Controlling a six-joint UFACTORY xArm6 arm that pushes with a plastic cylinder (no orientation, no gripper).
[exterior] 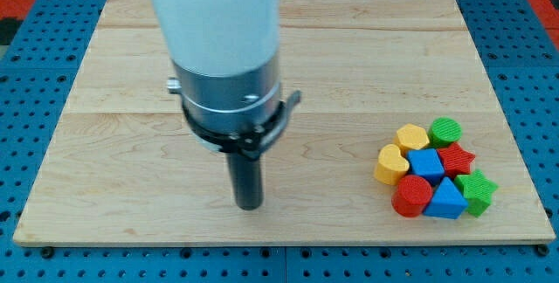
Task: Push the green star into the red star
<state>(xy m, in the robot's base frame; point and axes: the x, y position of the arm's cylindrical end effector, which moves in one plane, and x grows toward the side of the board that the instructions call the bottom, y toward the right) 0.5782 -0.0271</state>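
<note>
Blocks sit in one tight bunch near the table's (131, 56) right edge, close to the bottom right corner. The green star (477, 189) is at the bottom right of the bunch. The red star (456, 158) is just above it, a bit to the left, and they look like they touch or almost touch. A blue triangle block (446, 200) sits just left of the green star, and a blue cube (426, 162) sits left of the red star.

I have no claw, so there is nothing to spread or pinch. I only have my tip (250, 206), and it rests near the table's bottom edge, left of the middle, well apart from all the blocks.

I think I am only at the start, the getting-there step. Next I should go round to the far lower right side of the green star, near the corner, then push it up and left into the red star. I must be gentle, or the whole bunch may scatter.
</note>
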